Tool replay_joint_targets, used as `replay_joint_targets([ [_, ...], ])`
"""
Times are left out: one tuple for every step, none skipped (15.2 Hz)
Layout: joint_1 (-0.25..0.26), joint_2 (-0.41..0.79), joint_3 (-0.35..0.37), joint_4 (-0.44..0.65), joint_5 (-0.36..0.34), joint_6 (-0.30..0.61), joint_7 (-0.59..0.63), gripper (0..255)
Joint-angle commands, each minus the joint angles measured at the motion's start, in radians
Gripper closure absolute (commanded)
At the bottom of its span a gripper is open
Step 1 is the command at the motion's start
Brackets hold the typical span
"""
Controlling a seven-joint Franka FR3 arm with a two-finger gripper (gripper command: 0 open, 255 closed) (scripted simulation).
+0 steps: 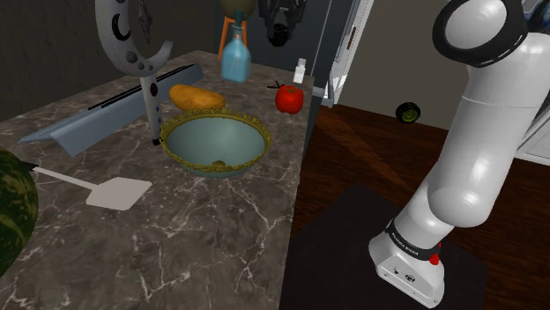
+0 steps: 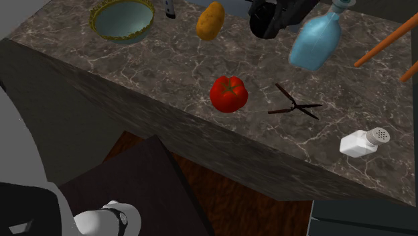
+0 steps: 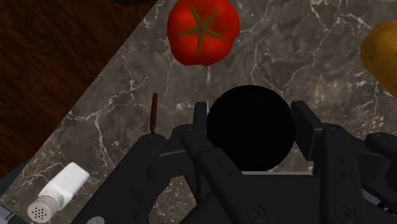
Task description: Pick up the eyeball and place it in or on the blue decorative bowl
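Observation:
The eyeball [image 3: 251, 130] looks like a plain black ball, and my gripper [image 3: 251, 118] is shut on it, one finger [image 3: 199, 122] on each side. The gripper [image 1: 280, 32] hangs above the far end of the marble counter, close to the blue bottle [image 1: 235, 60]. In the second exterior view the gripper [image 2: 266, 25] is a dark mass between the potato and the bottle. The blue bowl [image 1: 216, 145] with its gold rim stands mid-counter, empty, nearer the stand than the gripper; the bowl [image 2: 122, 19] also sits at the second exterior view's upper left.
A potato [image 1: 196, 97] lies just behind the bowl. A tomato [image 1: 289, 99], dark shears [image 2: 295, 105] and a white shaker [image 2: 364, 142] sit near the counter's edge. A spatula [image 1: 110, 190], a watermelon [image 1: 13, 211] and a grey hooked stand [image 1: 132, 44] occupy the shoulder view's left.

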Motion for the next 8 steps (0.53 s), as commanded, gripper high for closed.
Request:
replay_joint_targets([
  [0.026, -0.053, 0.016, -0.080, 0.006, 0.029, 0.042, 255],
  [0.039, -0.074, 0.025, -0.108, 0.009, 0.039, 0.064, 255],
  [0.051, -0.092, 0.033, -0.133, 0.012, 0.048, 0.085, 255],
  [0.063, -0.109, 0.043, -0.156, 0.016, 0.056, 0.107, 255],
  [0.076, -0.125, 0.052, -0.177, 0.020, 0.064, 0.130, 255],
  [0.088, -0.139, 0.062, -0.196, 0.023, 0.071, 0.152, 255],
  [0.100, -0.152, 0.071, -0.214, 0.027, 0.078, 0.175, 255],
  [0.112, -0.164, 0.082, -0.229, 0.031, 0.084, 0.197, 255],
])
